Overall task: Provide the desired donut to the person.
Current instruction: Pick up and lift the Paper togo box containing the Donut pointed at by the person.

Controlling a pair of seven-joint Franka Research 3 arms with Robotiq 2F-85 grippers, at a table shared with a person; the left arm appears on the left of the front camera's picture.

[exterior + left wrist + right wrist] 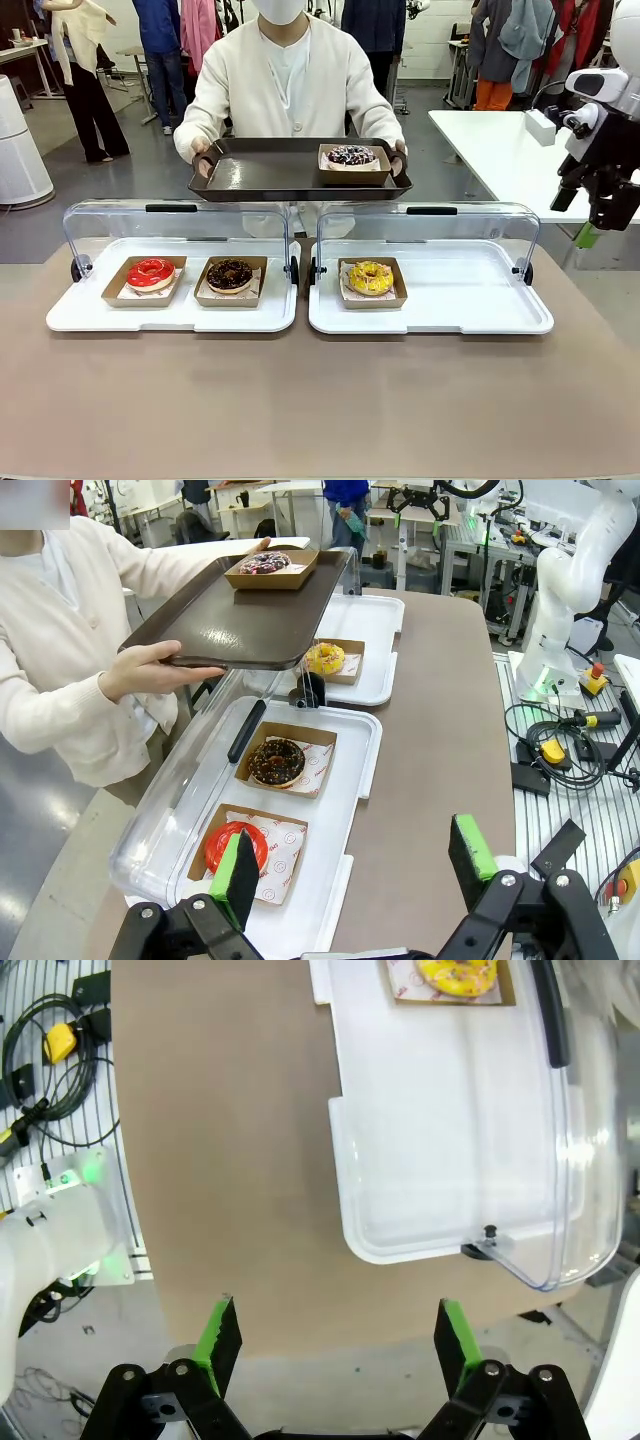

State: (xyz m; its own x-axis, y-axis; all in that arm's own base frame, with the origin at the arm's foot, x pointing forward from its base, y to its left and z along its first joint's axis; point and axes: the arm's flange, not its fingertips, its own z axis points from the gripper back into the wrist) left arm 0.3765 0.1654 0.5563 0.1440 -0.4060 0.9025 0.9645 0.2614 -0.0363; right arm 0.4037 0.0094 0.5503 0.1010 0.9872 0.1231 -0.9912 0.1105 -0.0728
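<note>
The person (285,75) in a cream cardigan stands at the far side holding a dark tray (260,178) with both hands. On it sits a boxed chocolate donut with sprinkles (350,156), which shows again as the sprinkled donut (266,563) in the left wrist view. The left white tray (80,315) holds a red donut (150,273) and a chocolate donut (230,275). A yellow donut (371,277) lies on the right white tray (470,300). My left gripper (355,865) is open above the table's left end. My right gripper (335,1325) hangs open off the right end.
Both clear lids (175,222) stand open at the back of the white trays. My right arm (600,150) rises at the right edge. A white table (500,140) stands behind it. Cables (45,1045) lie on the slatted metal platform beside the brown tabletop (320,400).
</note>
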